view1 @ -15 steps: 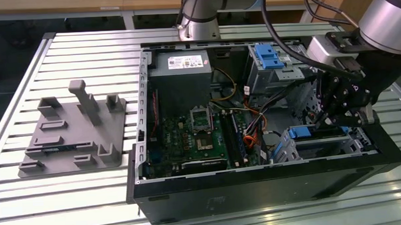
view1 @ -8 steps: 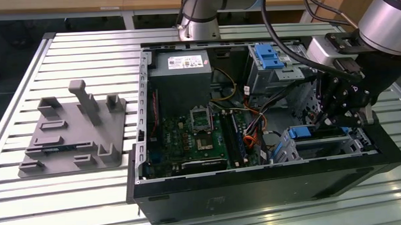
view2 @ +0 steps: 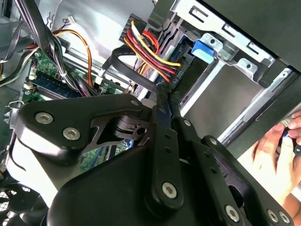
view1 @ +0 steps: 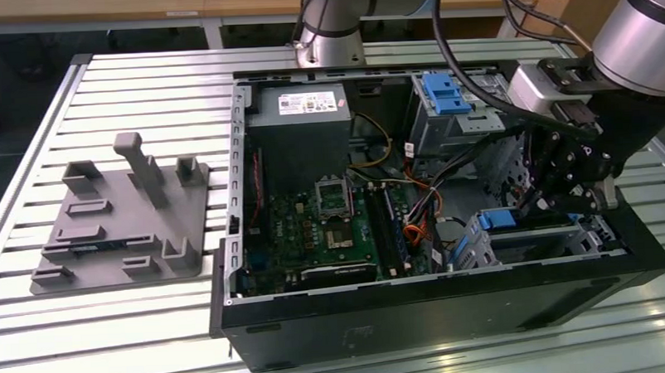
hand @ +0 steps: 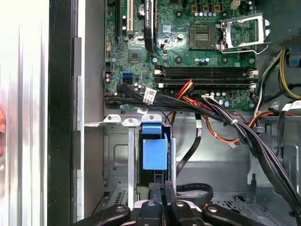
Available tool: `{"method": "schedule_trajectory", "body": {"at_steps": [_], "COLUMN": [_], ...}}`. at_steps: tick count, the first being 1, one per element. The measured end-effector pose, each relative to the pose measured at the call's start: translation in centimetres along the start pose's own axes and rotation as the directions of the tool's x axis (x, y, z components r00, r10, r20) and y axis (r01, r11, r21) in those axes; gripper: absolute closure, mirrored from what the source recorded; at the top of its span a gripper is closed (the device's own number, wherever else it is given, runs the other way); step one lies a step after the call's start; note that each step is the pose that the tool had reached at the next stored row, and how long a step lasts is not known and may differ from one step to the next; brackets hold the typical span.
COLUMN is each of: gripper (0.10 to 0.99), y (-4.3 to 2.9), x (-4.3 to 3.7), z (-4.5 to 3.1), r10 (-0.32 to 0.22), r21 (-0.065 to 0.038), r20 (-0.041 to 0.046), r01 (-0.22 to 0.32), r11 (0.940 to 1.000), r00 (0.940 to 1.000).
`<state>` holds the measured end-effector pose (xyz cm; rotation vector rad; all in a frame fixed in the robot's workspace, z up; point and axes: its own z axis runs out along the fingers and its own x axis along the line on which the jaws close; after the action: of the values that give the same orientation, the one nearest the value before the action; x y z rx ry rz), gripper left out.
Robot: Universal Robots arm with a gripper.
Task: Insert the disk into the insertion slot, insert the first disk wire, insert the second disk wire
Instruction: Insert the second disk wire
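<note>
1. My gripper [view1: 554, 202] is low inside the open case [view1: 425, 303], over the slot [view1: 578, 240] at the exterior view's right.
2. The fingers [hand: 162, 190] are pressed together on something thin and dark, perhaps a wire end; I cannot tell exactly what.
3. The disk [hand: 154, 153] with its blue carrier sits in the slot.
4. I judge slow, straight pushing is best here, because cables [hand: 244, 132] hang near.
5. The case stands on a slatted metal table [view1: 119, 86], beside a grey fixture [view1: 118, 219]; a hand [view2: 273, 150] is near.
</note>
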<state>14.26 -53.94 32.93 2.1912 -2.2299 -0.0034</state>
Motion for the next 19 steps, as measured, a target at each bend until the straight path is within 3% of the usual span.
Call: {"method": "schedule_trajectory", "body": {"at_steps": [3,6,9,19], "gripper": [0.941,0.871,0.749,0.749], "y": [0.0,0.0,0.01,0.07], "x": [0.05,0.06,0.06,-0.36], "z": [0.08,-0.34,-1.37,-5.92], "r10": [0.0,0.0,0.0,0.0], "r21": [0.0,0.0,0.0,0.0], "r20": [-0.0003,0.0004,0.0001,0.0], "r01": [0.0,0.0,0.0,0.0], "r11": [1.0,1.0,1.0,1.0], "r00": [1.0,1.0,1.0,1.0]}}
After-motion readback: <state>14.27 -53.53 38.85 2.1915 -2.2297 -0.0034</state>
